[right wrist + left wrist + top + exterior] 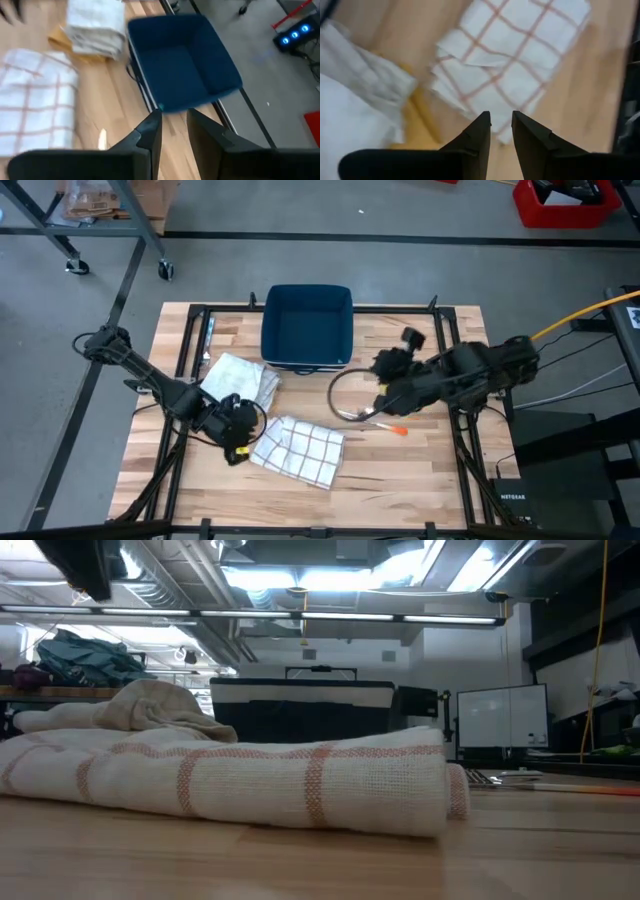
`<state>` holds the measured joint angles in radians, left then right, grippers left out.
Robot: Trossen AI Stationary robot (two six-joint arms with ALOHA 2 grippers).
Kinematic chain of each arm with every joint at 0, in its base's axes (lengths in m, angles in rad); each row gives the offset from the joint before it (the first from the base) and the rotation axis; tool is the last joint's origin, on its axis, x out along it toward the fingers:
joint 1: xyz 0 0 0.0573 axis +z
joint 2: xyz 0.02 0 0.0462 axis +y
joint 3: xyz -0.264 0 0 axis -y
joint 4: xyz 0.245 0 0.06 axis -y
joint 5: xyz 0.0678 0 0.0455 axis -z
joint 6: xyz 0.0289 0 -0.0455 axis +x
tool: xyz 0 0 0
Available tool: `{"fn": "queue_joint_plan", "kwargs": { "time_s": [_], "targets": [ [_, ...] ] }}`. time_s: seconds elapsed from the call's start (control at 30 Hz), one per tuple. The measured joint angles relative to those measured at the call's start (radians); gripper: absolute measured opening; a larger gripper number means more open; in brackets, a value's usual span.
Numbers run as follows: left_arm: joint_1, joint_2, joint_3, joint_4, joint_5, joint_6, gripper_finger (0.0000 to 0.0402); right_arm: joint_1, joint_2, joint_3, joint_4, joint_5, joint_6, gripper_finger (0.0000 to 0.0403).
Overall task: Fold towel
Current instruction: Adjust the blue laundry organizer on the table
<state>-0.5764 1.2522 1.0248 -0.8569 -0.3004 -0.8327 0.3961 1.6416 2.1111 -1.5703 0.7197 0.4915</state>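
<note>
A white towel with red checks [298, 450] lies folded flat on the wooden table, near the front middle; it also shows in the left wrist view [515, 60] and fills the low view [230, 780]. My left gripper [240, 442] [501, 116] hovers over the towel's left edge, tilted down, its fingers a little apart with nothing between them. My right gripper [380, 380] [173, 112] hangs high over the table's right middle, pointing toward the blue bin, open and holding nothing.
A blue bin [306, 328] [182, 60] stands at the far middle. A pile of plain white folded towels [240, 377] [95, 22] lies left of it, with something yellow [417, 117] at its edge. A cable loop [345, 395] and an orange-ended utensil [398, 430] lie right of centre.
</note>
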Motion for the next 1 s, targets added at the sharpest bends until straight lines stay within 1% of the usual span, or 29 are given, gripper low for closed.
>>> {"fn": "queue_joint_plan", "kwargs": {
  "time_s": [0.1,0.17,0.33,0.47,0.57,0.63,0.8,0.9,1.0],
  "targets": [
    [-0.068,0.0,0.0,0.034,-0.041,-0.118,0.0072,-0.007,-0.104,-0.16,-0.003,-0.002,0.026,0.0094],
    [-0.117,0.0,0.0,0.046,-0.094,-0.205,0.0072,-0.016,-0.166,-0.271,-0.001,-0.007,0.075,0.0094],
    [-0.222,0.0,0.0,0.064,-0.22,-0.417,0.0072,-0.025,-0.297,-0.52,0.012,-0.057,0.215,0.0094],
    [-0.262,0.014,0.0,0.073,-0.338,-0.563,0.0072,-0.028,-0.362,-0.672,0.128,-0.039,0.228,0.0094],
    [-0.261,0.045,0.0,0.121,-0.431,-0.633,0.0072,-0.061,-0.39,-0.754,0.272,0.02,0.152,0.0094],
    [-0.253,0.071,0.0,0.172,-0.474,-0.655,0.0072,-0.101,-0.396,-0.793,0.373,0.034,0.069,0.0094],
    [-0.228,0.153,0.0,0.341,-0.489,-0.635,0.0072,-0.245,-0.393,-0.874,0.703,0.011,-0.192,0.0094],
    [-0.215,0.209,0.0,0.423,-0.489,-0.581,0.0072,-0.355,-0.374,-0.906,0.919,-0.064,-0.34,0.0094],
    [-0.205,0.261,0.0,0.47,-0.489,-0.57,0.0072,-0.48,-0.331,-0.91,1.088,-0.209,-0.396,0.0094]
  ]
}}
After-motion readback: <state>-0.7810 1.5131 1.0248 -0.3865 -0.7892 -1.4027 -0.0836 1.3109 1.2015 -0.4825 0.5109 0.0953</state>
